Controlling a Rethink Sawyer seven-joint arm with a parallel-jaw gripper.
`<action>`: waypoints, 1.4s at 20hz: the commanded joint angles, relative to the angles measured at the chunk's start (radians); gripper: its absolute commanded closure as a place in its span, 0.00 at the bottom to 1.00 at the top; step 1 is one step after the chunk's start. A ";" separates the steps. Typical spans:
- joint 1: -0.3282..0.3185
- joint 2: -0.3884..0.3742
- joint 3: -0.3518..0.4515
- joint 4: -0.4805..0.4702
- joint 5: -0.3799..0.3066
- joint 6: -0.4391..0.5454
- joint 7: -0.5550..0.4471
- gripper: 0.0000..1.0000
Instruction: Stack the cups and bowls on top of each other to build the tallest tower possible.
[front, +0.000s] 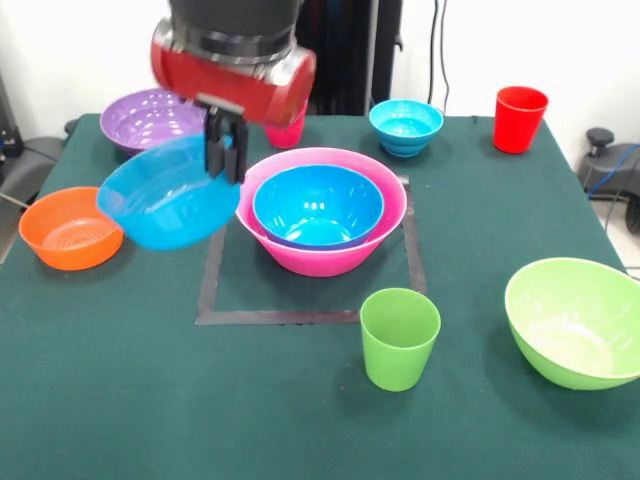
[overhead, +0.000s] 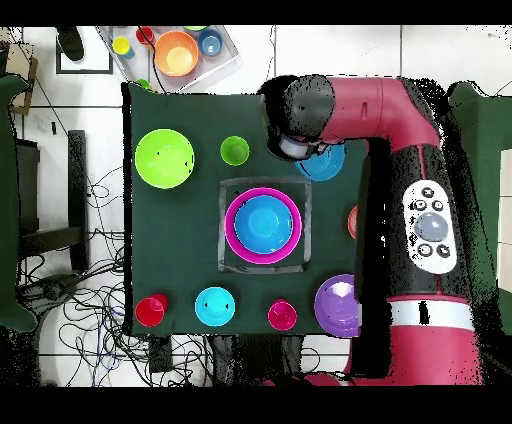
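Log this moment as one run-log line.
gripper: shut on blue bowl, lifted, tilted | tower: second blue bowl inside pink bowl | green cup: loose on table

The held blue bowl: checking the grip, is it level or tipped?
Tipped. The blue bowl hangs from the gripper by its rim, its opening tilted upward and sideways, above the table.
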 joint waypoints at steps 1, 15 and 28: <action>0.106 -0.081 -0.062 0.139 0.045 0.067 0.136 1.00; 0.253 -0.143 -0.218 0.349 0.092 -0.130 0.283 1.00; 0.318 -0.002 -0.332 0.451 0.069 -0.548 0.385 1.00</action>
